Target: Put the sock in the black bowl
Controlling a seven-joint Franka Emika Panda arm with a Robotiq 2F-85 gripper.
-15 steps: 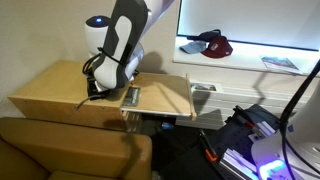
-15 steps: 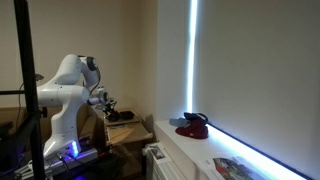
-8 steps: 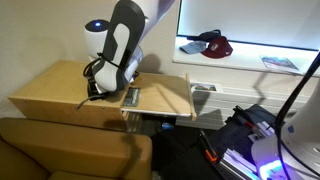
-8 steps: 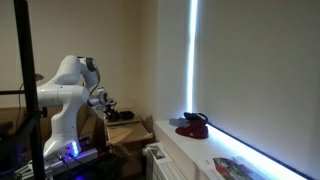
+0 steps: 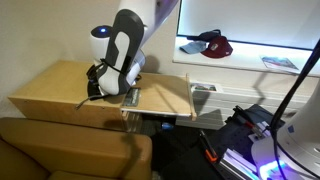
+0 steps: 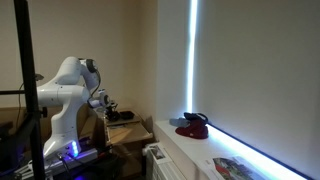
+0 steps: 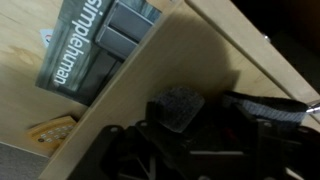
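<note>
Wooden table (image 5: 50,88) | pincer (image 5: 95,86) low, arm-hidden, grip cannot tell | black bowl (image 7: 268,104) cropped

Surface: light wooden table (image 5: 55,85), also seen in the exterior view (image 6: 130,133) from the side and close up in the wrist view (image 7: 215,55). The top is plain pale wood; a board joins it on one side, with a straight seam between them.

Items directly on it:
- Flat grey package (image 5: 130,97) at the seam, printed "simplehuman" in the wrist view (image 7: 95,45), lying flat.
- Low dark object, apparently the black bowl (image 6: 122,117), resting on the top.
- Small pale wooden piece (image 7: 50,131) near the package; nature unclear.
</note>
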